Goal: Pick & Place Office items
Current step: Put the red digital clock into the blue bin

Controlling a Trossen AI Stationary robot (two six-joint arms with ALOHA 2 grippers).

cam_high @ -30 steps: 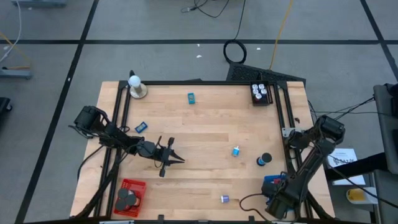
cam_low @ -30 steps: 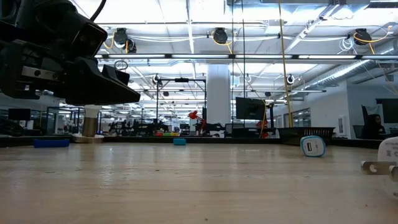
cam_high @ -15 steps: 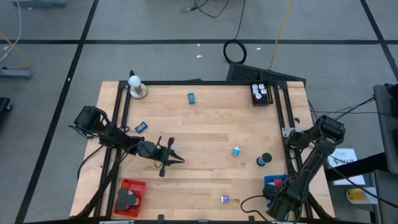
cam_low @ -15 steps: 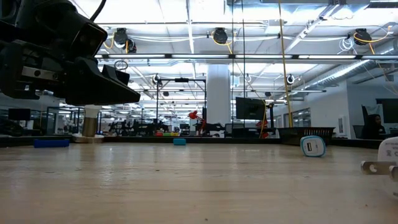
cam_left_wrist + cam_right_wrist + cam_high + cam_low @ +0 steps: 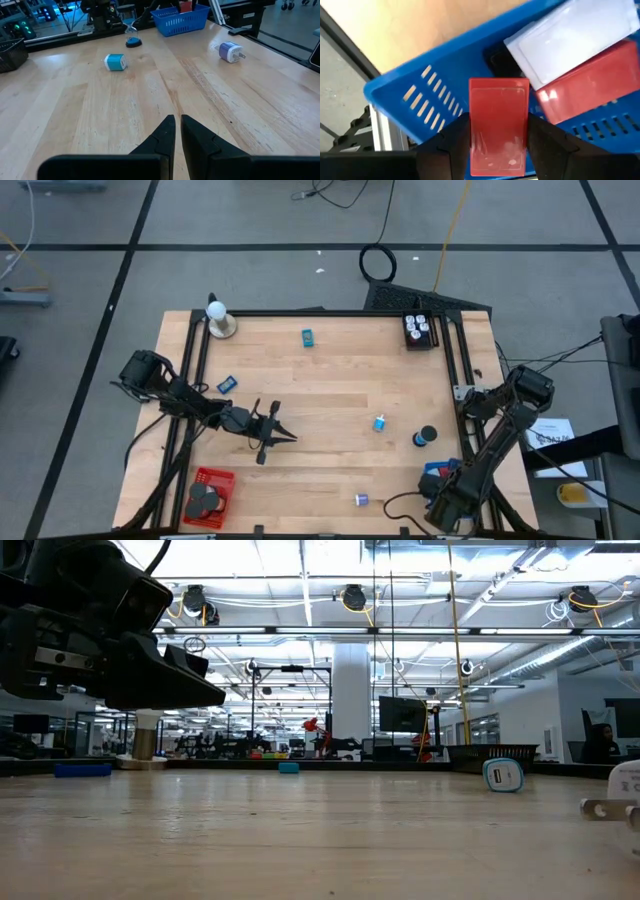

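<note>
Right wrist view alone shows the right hand (image 5: 499,131) clamped on a red block (image 5: 499,125) above the blue basket (image 5: 440,75). Left hand (image 5: 178,131), fingers together, hovers over the table (image 5: 330,395). Positions unchanged from earlier.

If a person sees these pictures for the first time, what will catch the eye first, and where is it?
The right gripper holds a red block over the blue basket at the table's near right corner, where a white block and another red block already lie. The left gripper, shut and empty, hovers over the bare wood left of centre. A red basket with black discs sits at the near left corner.
</note>
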